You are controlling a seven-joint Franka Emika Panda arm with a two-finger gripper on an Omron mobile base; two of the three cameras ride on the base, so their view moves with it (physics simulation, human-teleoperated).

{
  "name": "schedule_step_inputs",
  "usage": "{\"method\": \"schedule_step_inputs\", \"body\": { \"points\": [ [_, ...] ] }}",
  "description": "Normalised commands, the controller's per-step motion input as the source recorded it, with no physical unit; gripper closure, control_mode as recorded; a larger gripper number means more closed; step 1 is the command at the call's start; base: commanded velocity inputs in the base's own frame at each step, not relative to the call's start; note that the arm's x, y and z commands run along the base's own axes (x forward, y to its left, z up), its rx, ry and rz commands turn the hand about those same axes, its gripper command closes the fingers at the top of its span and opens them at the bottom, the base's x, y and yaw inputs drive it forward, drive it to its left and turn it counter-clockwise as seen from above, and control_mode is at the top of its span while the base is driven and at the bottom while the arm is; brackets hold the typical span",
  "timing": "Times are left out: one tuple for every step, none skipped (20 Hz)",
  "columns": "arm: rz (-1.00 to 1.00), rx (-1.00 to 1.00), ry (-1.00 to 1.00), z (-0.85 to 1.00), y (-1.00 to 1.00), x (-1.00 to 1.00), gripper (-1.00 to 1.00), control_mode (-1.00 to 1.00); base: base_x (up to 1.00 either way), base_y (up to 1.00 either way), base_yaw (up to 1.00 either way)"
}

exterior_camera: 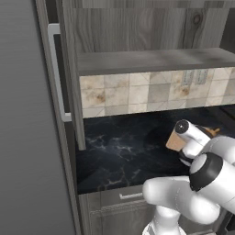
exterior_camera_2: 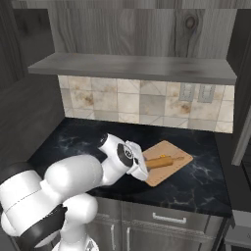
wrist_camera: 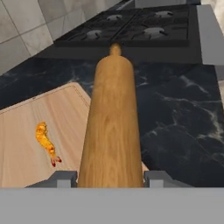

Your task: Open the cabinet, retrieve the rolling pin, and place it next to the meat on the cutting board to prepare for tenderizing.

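My gripper [wrist_camera: 111, 177] is shut on the rolling pin [wrist_camera: 111, 118], an orange-brown wooden cylinder that runs away from the fingertips [wrist_camera: 65, 178] to a small knob. In the right base view the rolling pin [exterior_camera_2: 159, 162] lies low over the light tan cutting board [exterior_camera_2: 169, 172], with the gripper [exterior_camera_2: 144, 167] at its left end. I cannot tell whether it touches the wood. The meat [wrist_camera: 46, 142], a small orange shrimp, lies on the cutting board [wrist_camera: 39, 118] to the pin's left. The cabinet [exterior_camera_2: 132, 66] above stands open, with its shelf bare.
The open cabinet door with its silver handle [exterior_camera: 55, 69] juts out at the left. A black stove [wrist_camera: 144, 30] sits beyond the board. Black marbled countertop [exterior_camera_2: 206, 176] surrounds the board. Grey drawer fronts [exterior_camera_2: 169, 218] run below the counter edge.
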Motion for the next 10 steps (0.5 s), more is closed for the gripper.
{"method": "schedule_step_inputs", "body": {
  "points": [
    [0.1,0.03,0.0,-0.04,-0.1,0.22,1.0,-1.0,0.0,0.0,0.0],
    [0.1,0.02,0.01,-0.07,-0.1,0.21,1.0,-1.0,0.0,0.0,0.0],
    [0.09,0.02,0.01,-0.09,-0.1,0.2,1.0,-1.0,0.0,0.0,0.0],
    [0.09,0.01,0.01,-0.11,-0.1,0.18,1.0,-1.0,0.0,0.0,0.0],
    [0.08,0.01,0.03,-0.13,-0.1,0.16,1.0,-1.0,0.0,0.0,0.0],
    [0.07,0.01,0.03,-0.14,-0.1,0.14,1.0,-1.0,0.0,0.0,0.0],
    [0.06,0.01,0.04,-0.15,-0.1,0.12,1.0,-1.0,0.0,0.0,0.0],
    [0.03,0.01,0.05,-0.17,-0.12,0.01,1.0,-1.0,0.0,0.0,0.0],
    [0.01,0.01,0.07,-0.19,-0.12,0.0,1.0,-1.0,0.0,0.0,0.0],
    [0.01,0.01,0.07,-0.19,-0.1,0.0,1.0,-1.0,0.0,0.0,0.0]
  ]
}}
